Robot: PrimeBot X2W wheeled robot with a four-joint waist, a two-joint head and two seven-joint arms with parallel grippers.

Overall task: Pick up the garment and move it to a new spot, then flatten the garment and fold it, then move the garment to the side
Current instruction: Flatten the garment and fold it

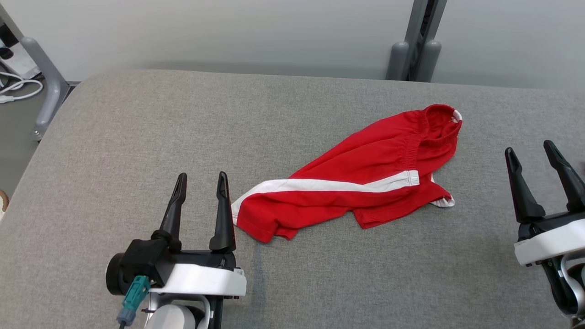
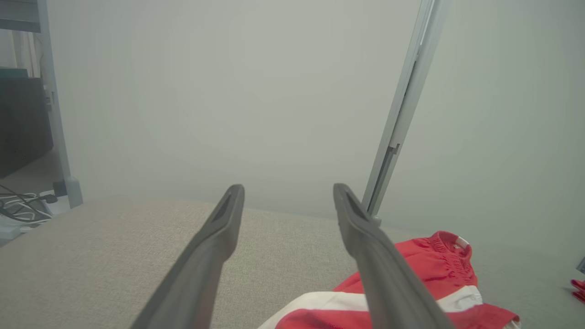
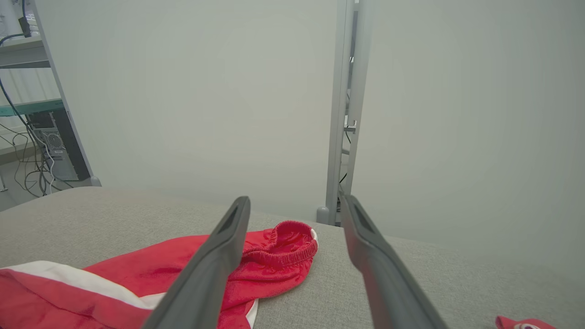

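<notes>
The garment is a pair of red shorts with a white side stripe, lying crumpled and slanted on the grey padded table, waistband toward the far right. My left gripper stands open just left of the garment's near hem, not touching it. At the right edge of the head view my right gripper is open too, apart from the cloth. The garment shows low right past the left fingers, and its waistband shows beyond the gap between my right gripper's fingers.
A pale wall panel and a grey upright post stand behind the table. Cables and a frame leg are off the table's left edge. A small red thing lies on the table at the far right.
</notes>
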